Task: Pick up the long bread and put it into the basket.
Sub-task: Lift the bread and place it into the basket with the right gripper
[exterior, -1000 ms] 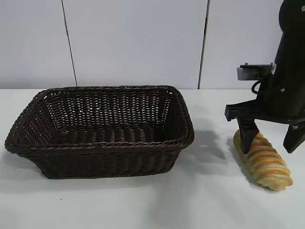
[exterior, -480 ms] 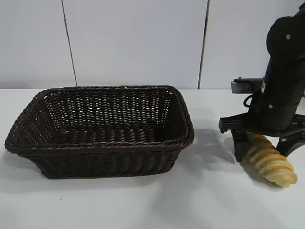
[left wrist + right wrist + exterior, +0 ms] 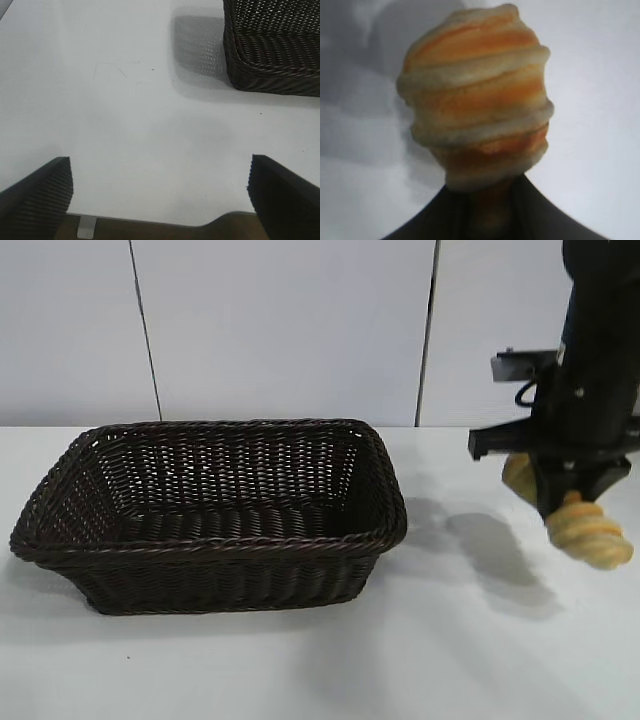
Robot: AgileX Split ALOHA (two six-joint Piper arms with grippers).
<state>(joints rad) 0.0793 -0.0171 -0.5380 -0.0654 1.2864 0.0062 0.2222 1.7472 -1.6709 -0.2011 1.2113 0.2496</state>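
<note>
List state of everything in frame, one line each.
long bread: off the table, held in the air, tilted, right of the basket.
basket: upright on the table, nothing visible inside.
right gripper: jaws shut on the long bread, raised above the table.
left gripper: jaws wide open, holding nothing, high over the table near its edge, away from the basket.

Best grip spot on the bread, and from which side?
Across its narrow width near mid-length, from above, as the right end effector has it: the bread is long with twisted ridges, so pads span the short axis. Held near its middle, it hangs tilted, with both ends sticking out.
</note>
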